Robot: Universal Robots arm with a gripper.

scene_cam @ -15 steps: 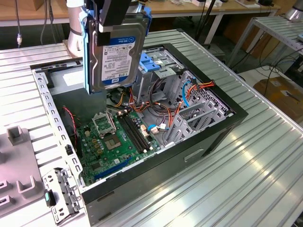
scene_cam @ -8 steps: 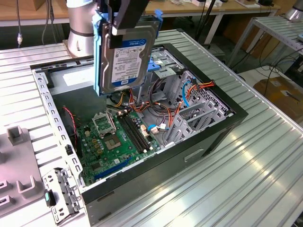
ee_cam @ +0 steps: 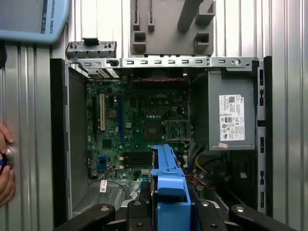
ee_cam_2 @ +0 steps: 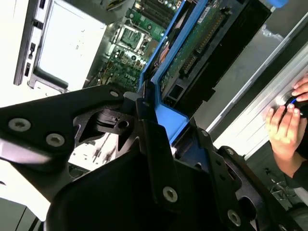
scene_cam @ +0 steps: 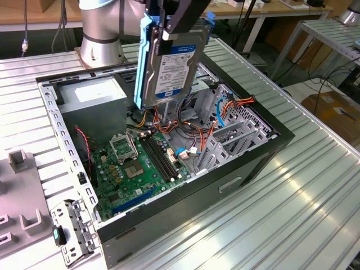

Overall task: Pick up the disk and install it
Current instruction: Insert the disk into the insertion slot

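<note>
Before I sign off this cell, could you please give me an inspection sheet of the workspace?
Surface: ribbed metal table, open computer case on it.
Job's things: the disk upright above the case, not installed.
Clutter: grey fixture, metal bracket beside the case.
Grippers: gripper shut on the disk's top.
Cables: orange and red bundle inside the case.
Surroundings: a person's hand on the table; cardboard box on the floor.

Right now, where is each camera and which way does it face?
Exterior view: off the arm, raised, angled down into the open computer case; the arm base and the gripper clamping the disk show.
First wrist view: on the wrist, straight down into the case at the motherboard; gripper body shows.
Second wrist view: on the wrist, obliquely along the disk; gripper linkage shows.
Both wrist views share the disk's blue rail and a person's hand.
</note>
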